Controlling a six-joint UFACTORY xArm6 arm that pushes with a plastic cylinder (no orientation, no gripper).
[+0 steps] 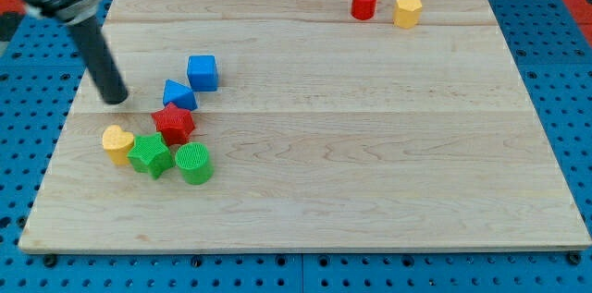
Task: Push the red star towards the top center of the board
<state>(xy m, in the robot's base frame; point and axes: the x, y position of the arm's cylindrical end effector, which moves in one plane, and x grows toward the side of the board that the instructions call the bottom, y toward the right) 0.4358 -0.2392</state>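
The red star (173, 124) lies at the view's left on the wooden board (370, 145). It touches a blue triangle (178, 95) just above it and a green star (150, 155) below-left. My tip (115, 100) stands on the board to the left of the red star and slightly above it, about a block's width away from the blue triangle. It touches no block.
A blue cube (203, 72) sits above-right of the triangle. A yellow heart (117, 143) and a green cylinder (194, 163) flank the green star. A red cylinder (364, 3) and a yellow hexagon (407, 10) stand at the top right.
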